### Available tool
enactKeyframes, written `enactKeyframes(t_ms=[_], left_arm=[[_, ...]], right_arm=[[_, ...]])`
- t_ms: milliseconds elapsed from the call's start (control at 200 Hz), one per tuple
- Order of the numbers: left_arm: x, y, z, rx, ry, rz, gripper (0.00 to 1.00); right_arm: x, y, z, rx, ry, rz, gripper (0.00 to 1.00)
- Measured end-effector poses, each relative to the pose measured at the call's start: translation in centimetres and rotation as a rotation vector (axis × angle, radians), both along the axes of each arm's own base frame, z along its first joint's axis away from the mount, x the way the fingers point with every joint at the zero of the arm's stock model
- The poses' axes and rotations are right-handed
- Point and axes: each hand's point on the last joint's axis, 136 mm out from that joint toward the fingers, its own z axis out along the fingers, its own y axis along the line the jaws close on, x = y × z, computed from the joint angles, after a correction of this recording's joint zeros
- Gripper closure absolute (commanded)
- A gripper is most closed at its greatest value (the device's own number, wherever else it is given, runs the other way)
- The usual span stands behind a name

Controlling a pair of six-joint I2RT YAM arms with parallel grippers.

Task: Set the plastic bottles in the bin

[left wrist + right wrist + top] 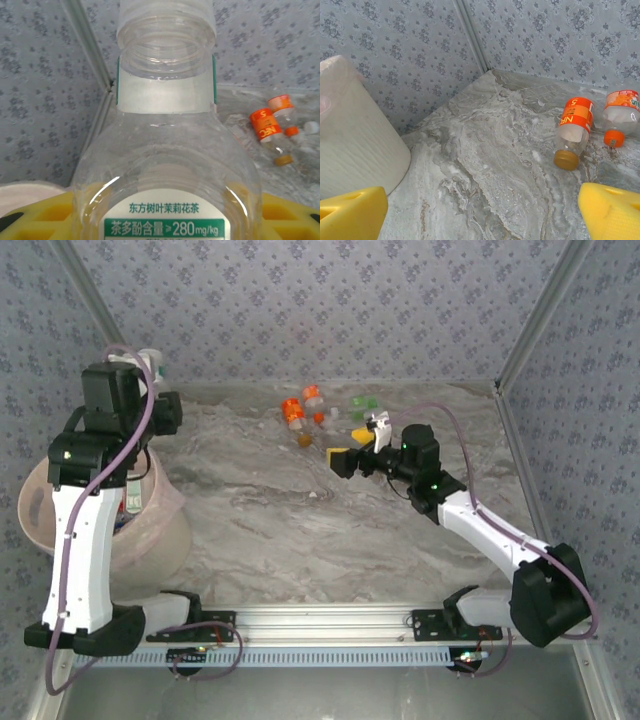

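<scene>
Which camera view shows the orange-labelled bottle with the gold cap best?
The right wrist view: the bottle lies close, whole, label and cap clear. The left wrist view shows it smaller, at the side; the top view shows it tiny and far.

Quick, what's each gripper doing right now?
Left gripper: closed, holding a clear plastic bottle.
Right gripper: open, holding nothing.

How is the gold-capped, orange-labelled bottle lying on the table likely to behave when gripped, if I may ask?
The orange-labelled bottle looks empty, so probably light. Lying on its side on the smooth table, it would likely roll if nudged. Its thin clear walls may dent when squeezed.
</scene>
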Motion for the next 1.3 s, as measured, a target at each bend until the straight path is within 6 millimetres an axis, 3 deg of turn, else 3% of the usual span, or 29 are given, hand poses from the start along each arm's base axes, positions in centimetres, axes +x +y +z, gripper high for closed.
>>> enactKeyframes(t_ms=[170,370,625,784,899,964,1299], left_arm=[[-0.4,5.0,-0.9,0.009,0.052,0.111,0.6],[-2.7,11.4,-2.4,-0.02,0.102,0.3,0.6],[-7.5,15.5,-6.4,-0.046,0.184,0.502,0.61],[-9.1,16.4,-8.9,-0.09,0.231,0.566,0.5],[-8.8,16.3,-9.5,-0.112,0.239,0.562,0.21],[-8.8,16.5,-9.4,-0.115,0.233,0.572,0.12],[-7.8,16.3,-7.9,-0.161,0.186,0.566,0.02]], right_arm=[[0.4,0.2,0.6,0.009,-0.017,-0.001,0.0],[1.2,0.6,0.8,0.016,-0.028,-0.003,0.0],[2.4,0.8,1.5,0.023,-0.035,-0.01,0.0],[2.6,0.9,2.6,0.036,-0.053,-0.011,0.0],[2.6,0.9,2.6,0.037,-0.049,-0.012,0.0],[2.6,0.9,2.6,0.039,-0.048,-0.013,0.0],[2.8,0.7,2.6,0.037,-0.047,-0.03,0.0]])
